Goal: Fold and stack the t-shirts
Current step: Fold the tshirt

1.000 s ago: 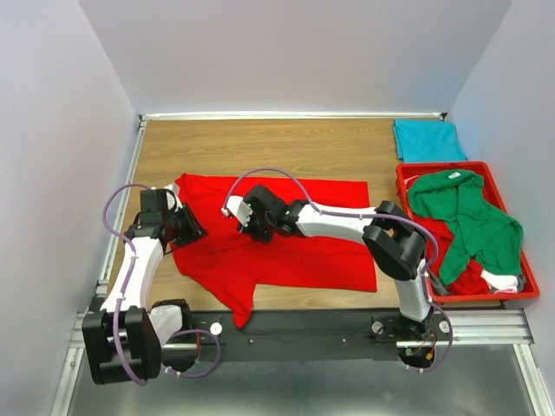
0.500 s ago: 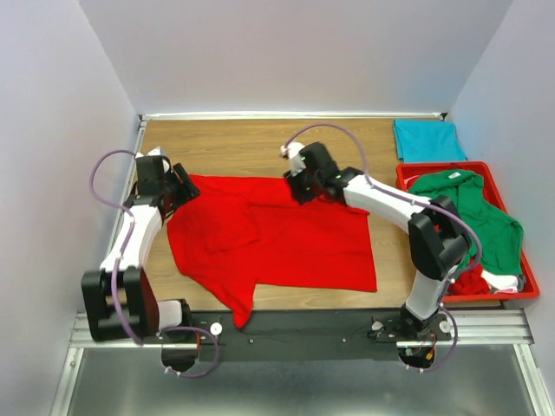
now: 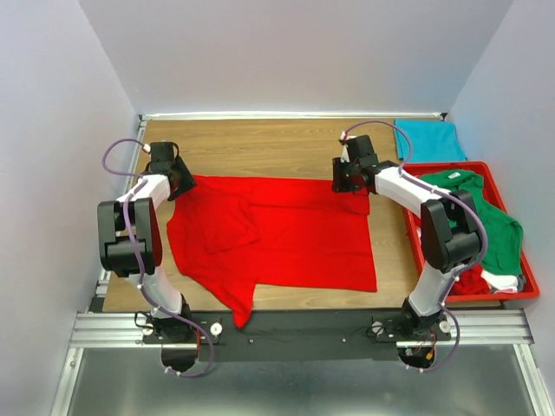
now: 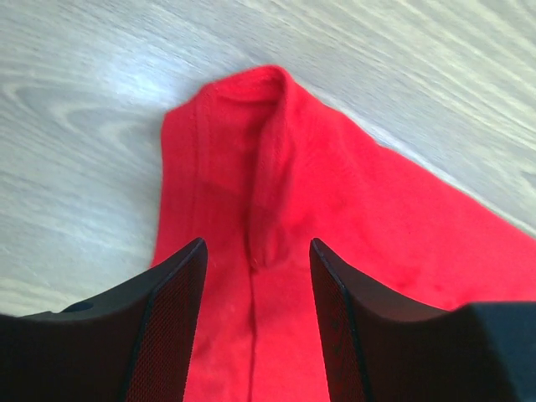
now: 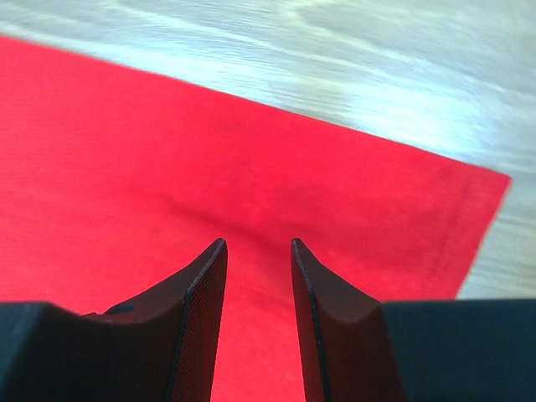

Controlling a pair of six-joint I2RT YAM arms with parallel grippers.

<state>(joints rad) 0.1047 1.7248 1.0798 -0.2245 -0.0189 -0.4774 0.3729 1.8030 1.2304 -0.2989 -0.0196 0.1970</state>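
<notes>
Red t-shirt (image 3: 277,238) lies spread over the middle of the table (image 3: 260,143). It is mostly flat, with a loose flap trailing toward the lower left of the top view. A teal t-shirt (image 3: 427,140) sits folded at the upper right. A green t-shirt (image 3: 468,217) is heaped in the red tray (image 3: 527,293) at the right edge.

The left gripper (image 4: 255,244) is at the shirt's upper left end, jaws well apart with nothing held. The bunched corner (image 4: 268,117) lies just ahead of them on the wood. The right gripper (image 5: 258,243) is over the upper right end, jaws parted by a narrower gap and also empty, with flat red cloth under them. The hem corner (image 5: 473,201) is off to the right of its view.

We judge the step to be taking both far corners so the back edge can be folded forward.

- Left: go down onto the pucker, since that ridge gives something to pinch, and catch both layers.
- Right: the cloth is flat here, so shift closer to the hem corner and press one tip to the wood before closing.
- Close both at once, lift level, and keep the edge taut so it doesn't sag in the middle.
- Watch that lower left flap; it may need tucking first.
</notes>
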